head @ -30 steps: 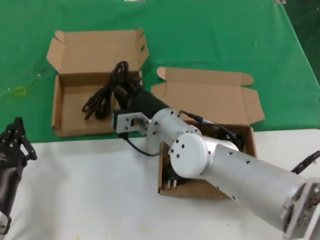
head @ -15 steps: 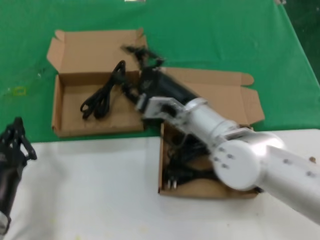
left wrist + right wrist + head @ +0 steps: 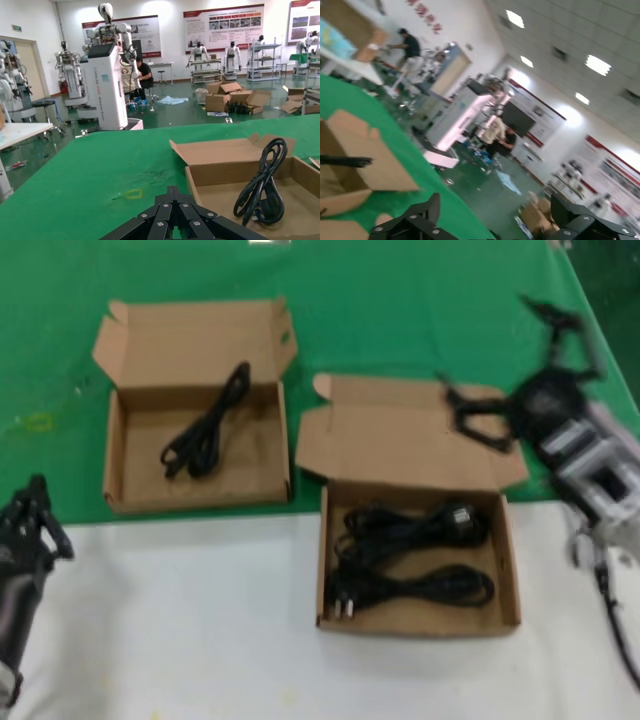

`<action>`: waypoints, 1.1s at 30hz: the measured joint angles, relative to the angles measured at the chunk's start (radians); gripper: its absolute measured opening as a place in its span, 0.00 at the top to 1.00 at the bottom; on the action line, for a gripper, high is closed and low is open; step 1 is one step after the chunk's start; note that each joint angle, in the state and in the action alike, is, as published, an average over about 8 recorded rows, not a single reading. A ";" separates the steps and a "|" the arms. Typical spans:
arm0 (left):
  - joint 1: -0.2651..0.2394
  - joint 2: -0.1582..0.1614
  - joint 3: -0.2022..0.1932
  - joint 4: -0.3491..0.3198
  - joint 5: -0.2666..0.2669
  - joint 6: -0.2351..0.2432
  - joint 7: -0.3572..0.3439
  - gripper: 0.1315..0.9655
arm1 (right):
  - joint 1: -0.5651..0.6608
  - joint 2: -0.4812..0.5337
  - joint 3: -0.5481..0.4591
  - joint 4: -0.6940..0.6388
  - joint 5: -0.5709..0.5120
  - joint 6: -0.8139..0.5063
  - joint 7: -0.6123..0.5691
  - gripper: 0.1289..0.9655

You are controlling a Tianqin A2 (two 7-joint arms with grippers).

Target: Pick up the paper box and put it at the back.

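Two open paper boxes lie before me. One paper box (image 3: pixel 195 405) sits at the back left on the green cloth and holds one black cable (image 3: pixel 205 425). The other box (image 3: pixel 415 550) lies in the middle, across the edge of the green cloth, with two black cables (image 3: pixel 410 555). My right gripper (image 3: pixel 513 370) is open and empty in the air at the right, beside that box's raised lid; it also shows in the right wrist view (image 3: pixel 495 225). My left gripper (image 3: pixel 35 520) is shut and parked at the near left, and it faces the back left box (image 3: pixel 250 190) in the left wrist view (image 3: pixel 175 202).
A green cloth (image 3: pixel 420 310) covers the back of the table and a white surface (image 3: pixel 180 620) the front. The middle box's lid flaps (image 3: pixel 400 435) stand open toward the back. A small yellow mark (image 3: pixel 38 422) lies on the cloth at the far left.
My right arm has swung from over the back left box across to the right side, its gripper open and empty. Both boxes lie where they were. My left arm has not moved.
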 joint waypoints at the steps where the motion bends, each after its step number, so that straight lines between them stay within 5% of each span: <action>1: 0.000 0.000 0.000 0.000 0.000 0.000 0.000 0.98 | -0.040 0.033 0.023 0.015 -0.003 0.029 0.034 0.36; 8: 0.000 0.000 0.000 0.000 0.000 0.000 0.000 0.98 | -0.193 0.147 0.111 0.047 -0.018 0.151 0.185 0.18; 18: 0.000 0.000 0.000 0.000 0.000 0.000 0.000 0.94 | -0.200 0.058 0.167 0.035 0.028 0.076 0.118 0.03; 25: 0.000 0.000 0.000 0.000 0.000 0.000 0.000 0.92 | -0.218 -0.007 0.219 0.024 0.066 0.025 0.077 0.02; 33: 0.000 0.000 0.000 0.000 0.000 0.000 0.000 0.77 | -0.238 -0.082 0.279 0.011 0.110 -0.033 0.030 0.00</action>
